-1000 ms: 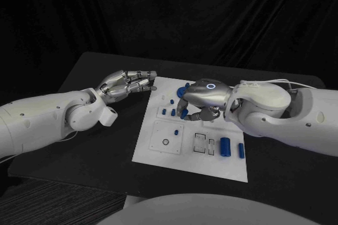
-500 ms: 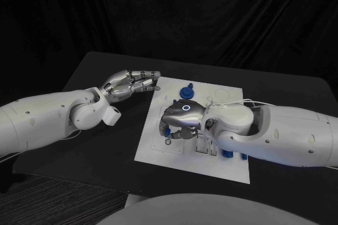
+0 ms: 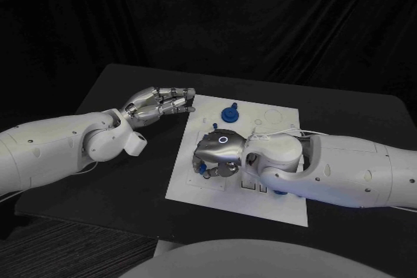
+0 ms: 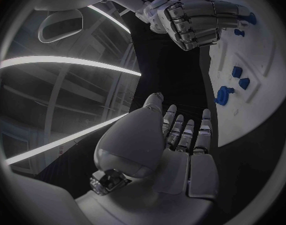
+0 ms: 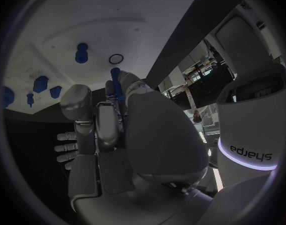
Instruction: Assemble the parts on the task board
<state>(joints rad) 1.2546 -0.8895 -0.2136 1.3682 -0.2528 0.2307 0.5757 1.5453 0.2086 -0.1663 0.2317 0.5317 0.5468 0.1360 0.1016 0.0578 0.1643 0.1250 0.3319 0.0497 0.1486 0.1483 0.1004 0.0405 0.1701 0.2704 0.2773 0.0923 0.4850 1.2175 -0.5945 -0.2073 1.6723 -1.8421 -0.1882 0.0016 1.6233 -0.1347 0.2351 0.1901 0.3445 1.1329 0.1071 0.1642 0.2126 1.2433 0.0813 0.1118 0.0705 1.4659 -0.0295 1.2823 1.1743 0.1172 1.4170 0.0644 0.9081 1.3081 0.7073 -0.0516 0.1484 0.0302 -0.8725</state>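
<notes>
On the board (image 3: pixel 265 118), near-left part, the right hand (image 3: pixel 217 150) is down over the square block area, fingers curled round a blue peg (image 5: pixel 116 80). In the right wrist view the peg sticks out past the fingertips, tip close to a small round hole (image 5: pixel 116 59) in the board. Hand pinching the peg, looks like mid-insertion, not seated yet as far as I can tell.

Left hand (image 3: pixel 156 104) hangs off the board's far-left corner, over bare table (image 3: pixel 113 187), open, fingers out straight and nothing visible in them. Not touching the board.

Progress: early to middle, my guess. Far side of the board has a blue knob (image 3: pixel 229 113) standing in place, looks seated. The left wrist view shows several more blue parts (image 4: pixel 237 72) on the board, some small ones standing, but too small to tell whether they are mounted or just parked. In the right wrist view another short blue piece (image 5: pixel 81 52) stands just beside the hole, and a few hex-like blue bits (image 5: pixel 40 83) sit off to one side. Near-right area is mostly hidden under the right arm, so what lies there I cannot tell.

Left to do: seat the held peg, then the remaining loose pieces. An empty round recess (image 3: pixel 273 116) at the far right looks unfilled.
</notes>
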